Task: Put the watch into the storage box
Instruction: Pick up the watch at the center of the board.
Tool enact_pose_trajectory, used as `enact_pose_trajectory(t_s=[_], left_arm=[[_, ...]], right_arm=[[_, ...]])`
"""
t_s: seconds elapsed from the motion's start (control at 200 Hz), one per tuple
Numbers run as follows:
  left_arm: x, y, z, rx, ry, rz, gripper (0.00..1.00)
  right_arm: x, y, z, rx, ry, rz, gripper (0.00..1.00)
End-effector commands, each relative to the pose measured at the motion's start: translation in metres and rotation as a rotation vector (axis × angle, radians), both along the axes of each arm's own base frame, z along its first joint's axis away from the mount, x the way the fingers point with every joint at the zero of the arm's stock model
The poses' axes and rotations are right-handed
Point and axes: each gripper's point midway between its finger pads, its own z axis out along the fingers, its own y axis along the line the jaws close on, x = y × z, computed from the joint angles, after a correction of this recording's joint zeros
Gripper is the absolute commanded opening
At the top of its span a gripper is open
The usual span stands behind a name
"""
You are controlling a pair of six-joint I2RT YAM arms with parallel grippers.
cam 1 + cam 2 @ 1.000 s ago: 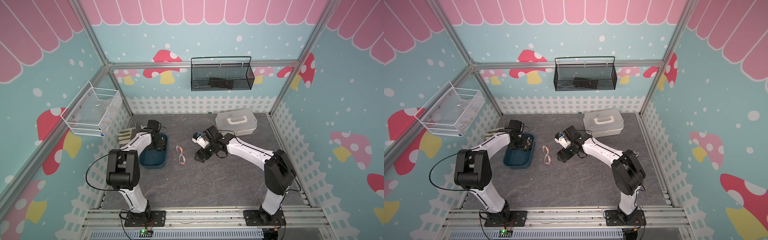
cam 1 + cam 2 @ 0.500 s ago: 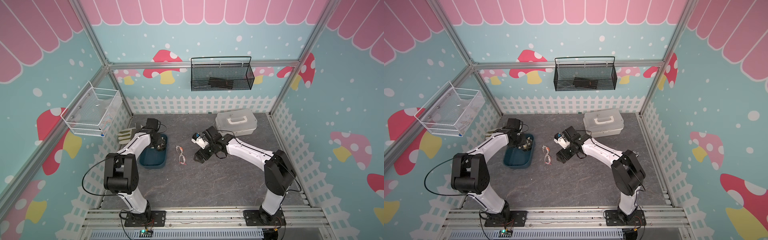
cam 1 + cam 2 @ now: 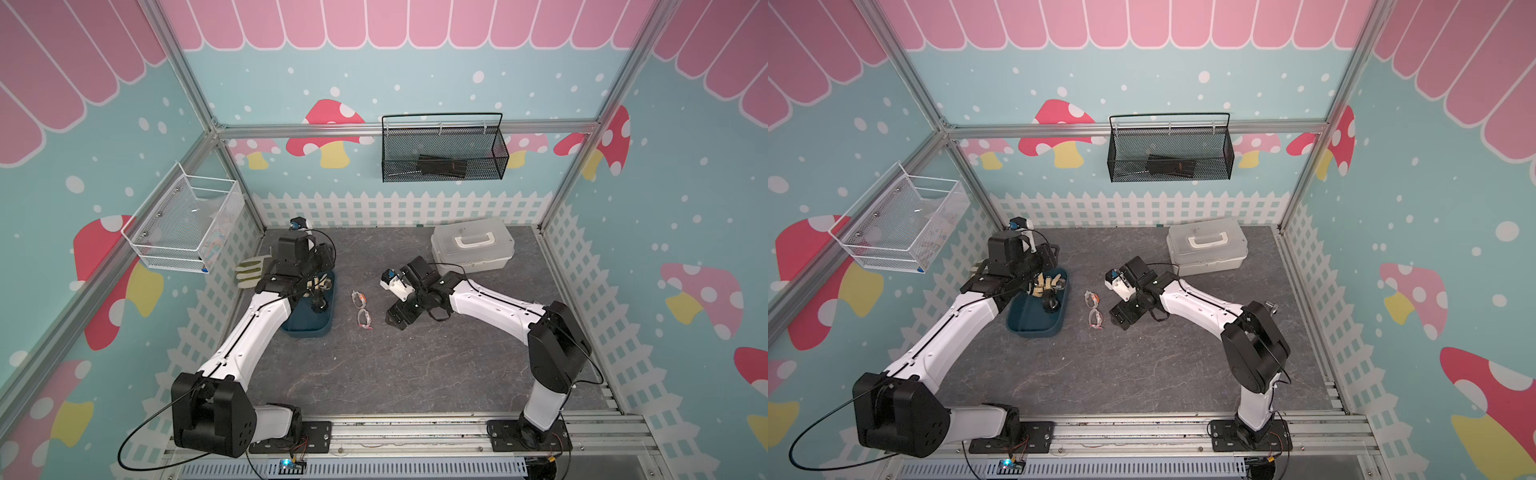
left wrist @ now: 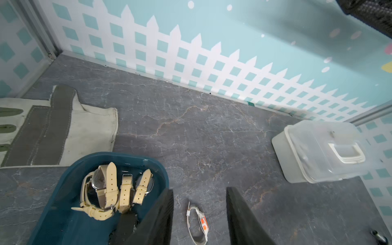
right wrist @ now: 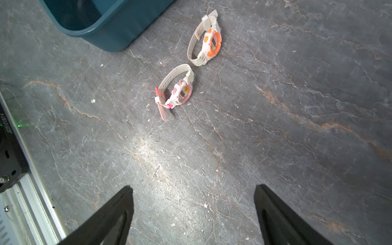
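On the grey table [image 3: 415,365], just beside the storage box [image 3: 309,330] but not touching it, two small watches lie end to end; whether they touch is unclear. Orange-faced watch [image 5: 209,42]: white strap buckled into a loop, resting on its side. Pink-faced watch [image 5: 179,92]: white strap, pink tail sticking out. Box is dark teal, low-walled, lidless, and holds a heap of cream-strapped watches [image 4: 108,188] and a black watch [image 3: 1050,306]. Left gripper [image 4: 199,189]: jaws apart, nothing between, one finger over the box rim, the other over the table. Right gripper [image 5: 193,186]: above bare table near the pink-faced watch, jaws wide, empty. Glove [image 4: 53,129] beside the box; white case [image 4: 320,148] well apart.
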Motion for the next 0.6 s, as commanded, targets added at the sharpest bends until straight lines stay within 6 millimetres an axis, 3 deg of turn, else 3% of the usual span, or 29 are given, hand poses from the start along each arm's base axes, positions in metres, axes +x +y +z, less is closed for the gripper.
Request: enact_pose_trajectory(t_s=[0.0,0.205,0.395,0.595], left_arm=[[-0.004,-0.011,0.010,-0.015,-0.063,-0.073,0.44],[-0.005,-0.015,0.020,-0.033,-0.124,-0.091,0.44],[-0.004,-0.013,0.014,-0.067,-0.101,-0.067,0.44],[-0.022,0.000,0.003,-0.043,-0.055,-0.001,0.44]], right_arm=[[0.002,-0.003,-0.011,-0.055,0.018,-0.020,0.90],[0.005,-0.003,-0.006,-0.106,-0.001,-0.012,0.85],[0.002,-0.003,0.004,-0.114,-0.066,0.074,0.79],[-0.010,0.020,0.006,-0.127,-0.112,0.250,0.72]])
